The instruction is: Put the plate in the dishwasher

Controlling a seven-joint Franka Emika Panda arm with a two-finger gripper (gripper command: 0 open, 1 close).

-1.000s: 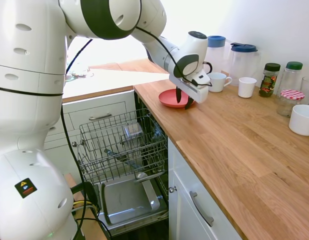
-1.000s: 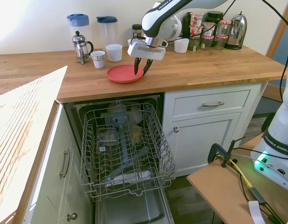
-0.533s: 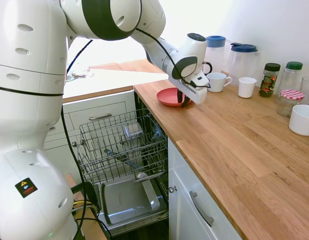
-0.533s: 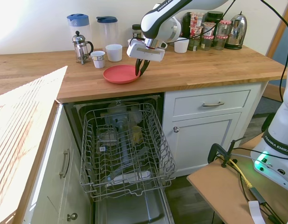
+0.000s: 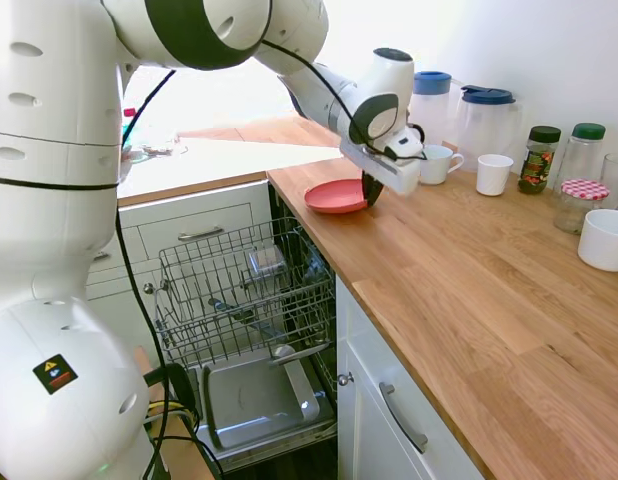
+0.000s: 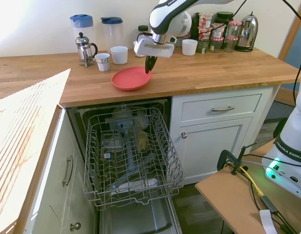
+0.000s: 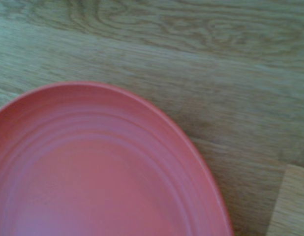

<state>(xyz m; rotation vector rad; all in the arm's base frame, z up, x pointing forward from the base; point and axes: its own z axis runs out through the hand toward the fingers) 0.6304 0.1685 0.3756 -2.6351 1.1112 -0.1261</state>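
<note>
Surface: oak worktop (image 5: pixel 489 290) in a kitchen w/ white cabinets, near its front edge.
Plate (image 6: pixel 130 78): coral-red, tilted, one rim lifted; directly above the open dishwasher (image 6: pixel 133 158).
Gripper (image 6: pixel 149 66): fingers pinched narrow on the plate's rim, on the side toward the jars.
Handling: prob. light, stiff plastic, smooth (could slip or swing in an edge pinch); the rim looks like the only hold.
Rack: pulled out, a few items inside, free slots.
</note>
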